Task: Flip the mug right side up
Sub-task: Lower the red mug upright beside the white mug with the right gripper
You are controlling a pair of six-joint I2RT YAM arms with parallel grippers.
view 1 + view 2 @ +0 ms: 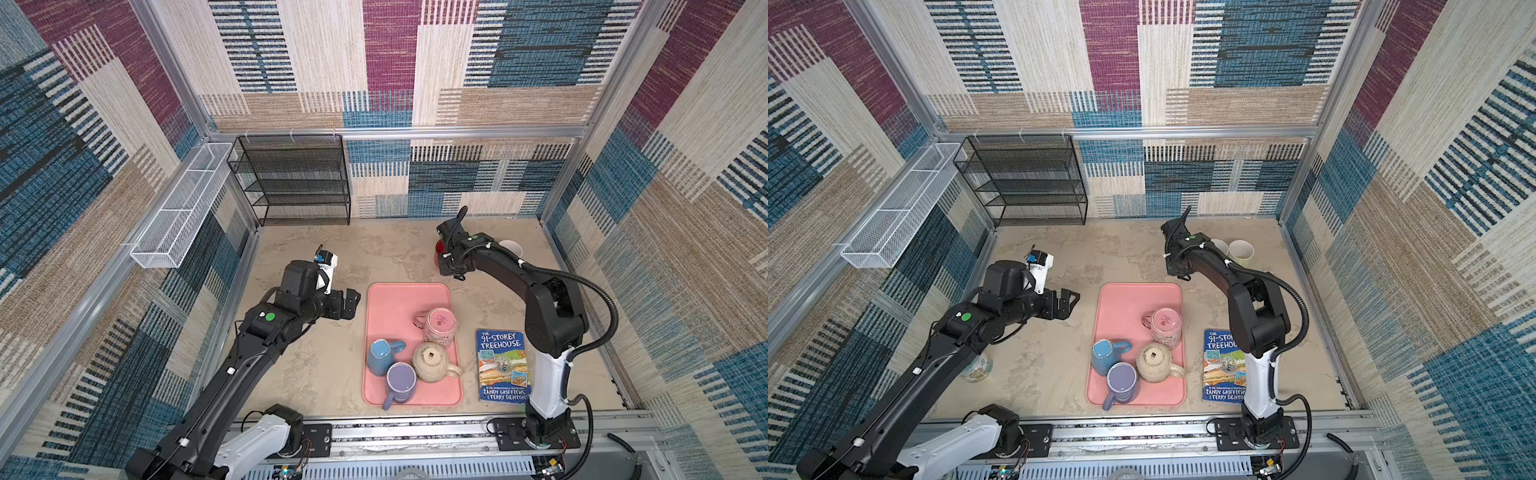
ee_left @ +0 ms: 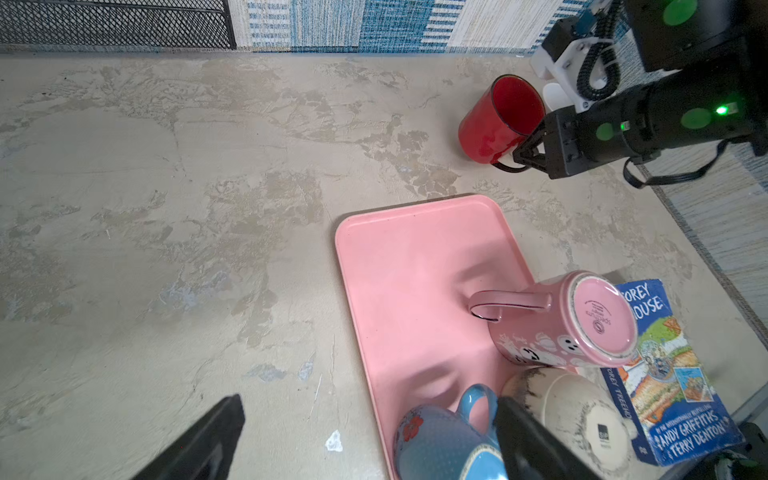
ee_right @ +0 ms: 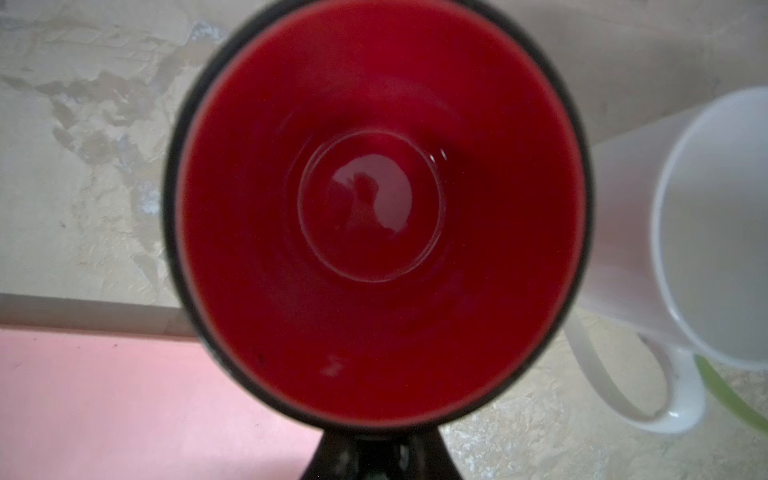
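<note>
"Checking the right end effector (image 2: 524, 154): what has it got?" asks Mara.

"Its jaws are pinched together on the thin black handle (image 2: 508, 168) of the red mug (image 2: 496, 118)," says Ilya. "In a top view the mug is between 12 and 1 o'clock from the pink tray (image 1: 399, 299), just past its far edge, over the bare table (image 1: 316, 365). A white mug (image 3: 706, 216) stands close at its 3 o'clock. The mouth faces up and the body leans a little. Whether the base touches the table I cannot tell."

"And the left end effector (image 1: 348, 302)?"

"Jaws wide apart, empty, hanging near 10 o'clock of the tray."

"How will the mug handle?"

"Glazed ceramic, I judge: stiff, fairly heavy and slick. It would chip if dropped or knocked against the white one. A handle grip sits off the mug's weight, so it may swing in the jaws. I would lower it slowly, level the base, and only then let go. For a firmer hold, pinch the wall across the rim."

"So the turn looks nearly done?"

"By my reading, yes. Settling it upright is what remains."
</note>
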